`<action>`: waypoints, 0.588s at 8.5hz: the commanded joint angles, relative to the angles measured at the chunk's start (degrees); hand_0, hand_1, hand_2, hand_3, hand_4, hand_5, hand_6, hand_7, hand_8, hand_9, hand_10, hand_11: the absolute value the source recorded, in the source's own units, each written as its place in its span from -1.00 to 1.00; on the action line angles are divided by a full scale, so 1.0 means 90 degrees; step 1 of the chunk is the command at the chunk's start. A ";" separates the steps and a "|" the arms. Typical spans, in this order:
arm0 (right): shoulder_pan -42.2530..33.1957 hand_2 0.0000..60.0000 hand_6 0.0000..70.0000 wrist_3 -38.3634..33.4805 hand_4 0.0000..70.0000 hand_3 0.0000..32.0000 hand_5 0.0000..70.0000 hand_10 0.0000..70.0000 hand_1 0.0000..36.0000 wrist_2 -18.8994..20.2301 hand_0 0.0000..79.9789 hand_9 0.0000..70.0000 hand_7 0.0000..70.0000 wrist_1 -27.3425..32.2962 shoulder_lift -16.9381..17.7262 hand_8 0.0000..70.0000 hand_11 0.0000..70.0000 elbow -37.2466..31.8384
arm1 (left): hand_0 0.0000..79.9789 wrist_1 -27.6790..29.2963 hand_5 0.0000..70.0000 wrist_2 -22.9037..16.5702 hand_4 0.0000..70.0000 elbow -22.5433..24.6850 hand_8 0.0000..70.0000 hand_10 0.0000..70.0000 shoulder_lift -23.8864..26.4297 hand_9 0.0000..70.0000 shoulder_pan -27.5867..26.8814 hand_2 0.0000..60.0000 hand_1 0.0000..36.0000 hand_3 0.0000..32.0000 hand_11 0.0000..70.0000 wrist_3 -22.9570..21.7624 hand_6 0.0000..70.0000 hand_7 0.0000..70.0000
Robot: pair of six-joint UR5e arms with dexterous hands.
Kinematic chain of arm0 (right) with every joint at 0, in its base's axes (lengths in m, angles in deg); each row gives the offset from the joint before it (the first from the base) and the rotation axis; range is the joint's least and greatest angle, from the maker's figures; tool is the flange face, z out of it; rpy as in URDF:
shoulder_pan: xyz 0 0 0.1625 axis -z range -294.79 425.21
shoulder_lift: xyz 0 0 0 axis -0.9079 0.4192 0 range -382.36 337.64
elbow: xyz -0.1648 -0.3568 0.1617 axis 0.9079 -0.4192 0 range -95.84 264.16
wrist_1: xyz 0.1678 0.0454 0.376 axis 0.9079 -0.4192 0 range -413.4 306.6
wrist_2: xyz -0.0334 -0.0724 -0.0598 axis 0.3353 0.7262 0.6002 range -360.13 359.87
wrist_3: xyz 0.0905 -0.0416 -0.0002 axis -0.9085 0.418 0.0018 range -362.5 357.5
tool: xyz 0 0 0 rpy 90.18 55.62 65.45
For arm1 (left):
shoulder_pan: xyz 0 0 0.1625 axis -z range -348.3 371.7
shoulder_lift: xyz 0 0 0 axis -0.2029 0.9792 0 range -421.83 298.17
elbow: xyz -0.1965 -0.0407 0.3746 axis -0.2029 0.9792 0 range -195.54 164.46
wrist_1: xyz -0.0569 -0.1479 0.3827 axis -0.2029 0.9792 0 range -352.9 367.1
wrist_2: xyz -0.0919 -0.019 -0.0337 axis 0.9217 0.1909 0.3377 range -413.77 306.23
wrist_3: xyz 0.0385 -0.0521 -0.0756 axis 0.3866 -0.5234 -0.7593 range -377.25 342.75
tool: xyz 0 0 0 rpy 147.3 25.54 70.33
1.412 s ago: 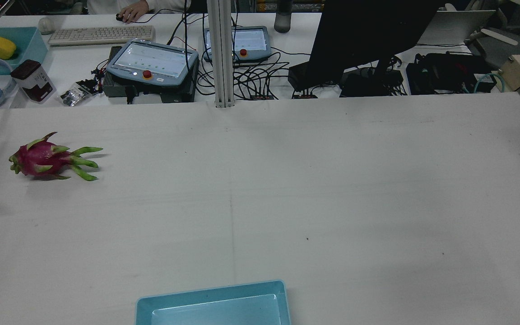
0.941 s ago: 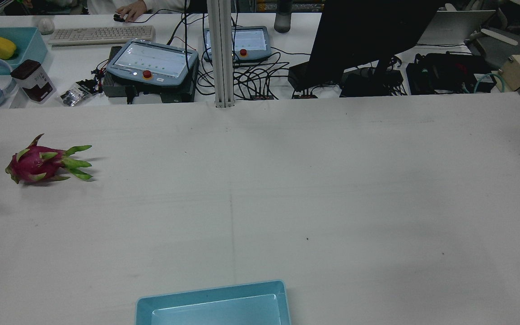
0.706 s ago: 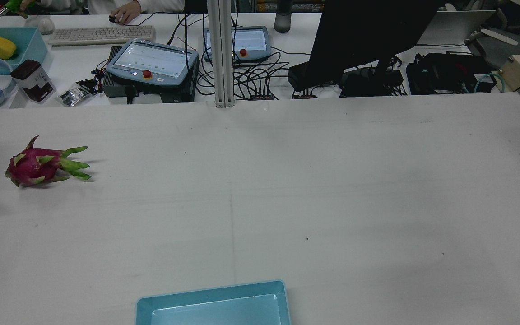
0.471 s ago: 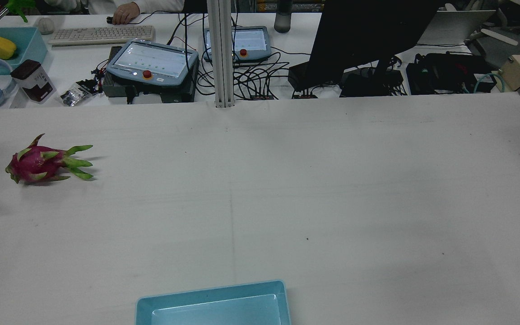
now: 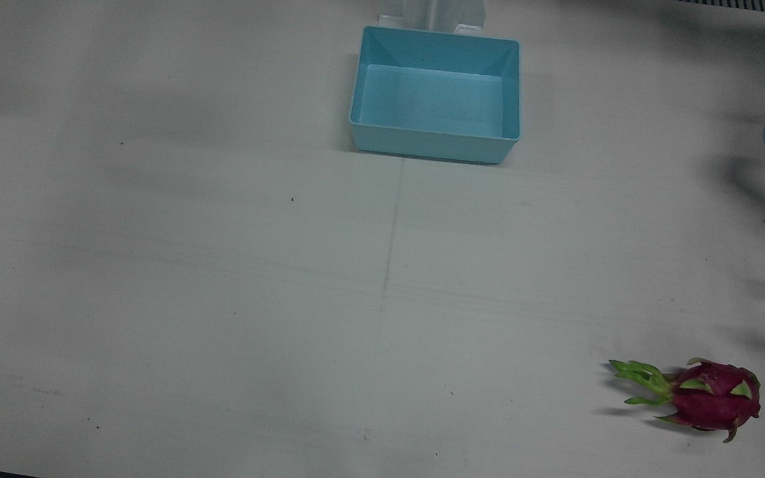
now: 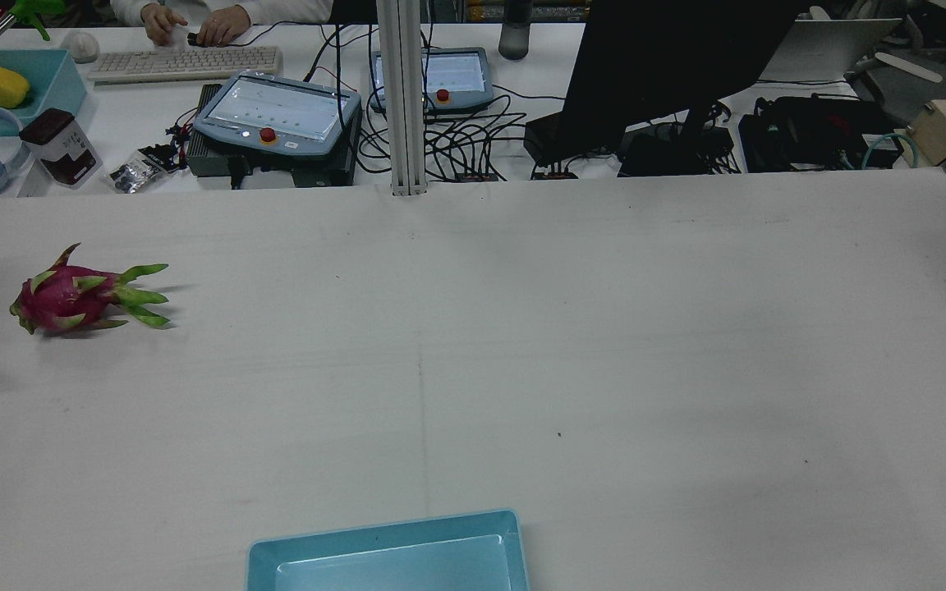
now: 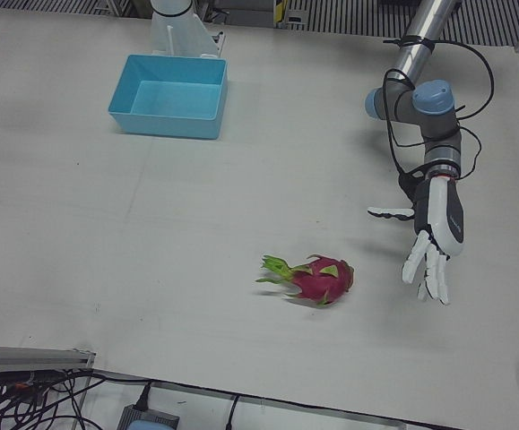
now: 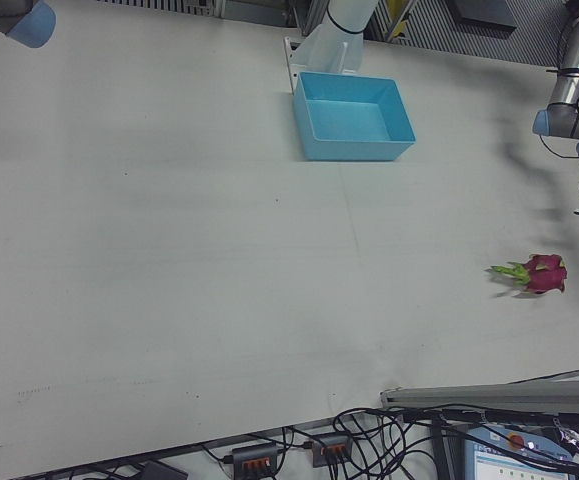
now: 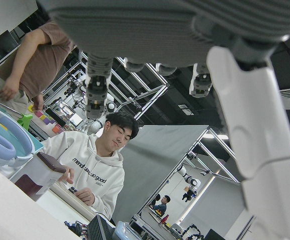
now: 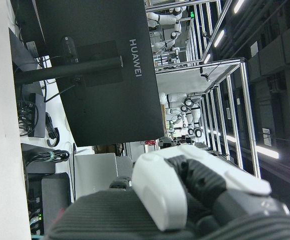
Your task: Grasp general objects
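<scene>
Item 1, blue bin point(image 5: 435, 143): you had it at the worktop's point(image 5: 223, 279) robot-side edge, midway between the arms, nothing visible inside.

Item 2, dragon fruit point(image 7: 320, 279): you found it lying on its side on the robot's left half, toward the operators' edge, green leaf tips pointing toward the centre, well apart from the bin.

Item 3, left hand point(image 7: 435, 239): you held it just right of the fruit in the left-front view, clear of it, fingers point(image 7: 431, 273) spread wide and pointing sideways, holding nothing.

Item 4, right hand point(image 10: 195, 195): seen only by its own camera; whether its fingers were spread or closed, you could not tell.
</scene>
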 commanded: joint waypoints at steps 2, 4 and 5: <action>-0.0006 -1.00 -1.00 0.0000 -1.00 -1.00 -1.00 -1.00 -1.00 0.0000 -1.00 -1.00 -1.00 -0.0003 0.0000 -1.00 -1.00 0.0006 | 0.18 -0.0155 -1.00 -0.0020 -0.87 0.0182 -1.00 -1.00 0.0003 -1.00 -0.0004 -0.87 -0.27 -0.09 -0.97 0.0081 -1.00 -1.00; -0.0006 -1.00 -1.00 -0.0010 -1.00 -1.00 -1.00 -1.00 -1.00 0.0000 -1.00 -1.00 -1.00 -0.0003 0.0000 -1.00 -1.00 0.0006 | 0.22 -0.2572 -1.00 -0.0058 -0.83 0.1696 -1.00 -1.00 0.0022 -1.00 -0.0052 -0.88 -0.20 0.09 -1.00 0.0353 -1.00 -1.00; -0.0006 -1.00 -1.00 0.0000 -1.00 -1.00 -1.00 -1.00 -1.00 0.0000 -1.00 -1.00 -1.00 -0.0003 0.0000 -1.00 -1.00 0.0006 | 0.23 -0.4202 -1.00 -0.0078 -0.82 0.2537 -1.00 -1.00 0.0119 -1.00 -0.0101 -0.92 -0.19 0.21 -1.00 0.0732 -1.00 -1.00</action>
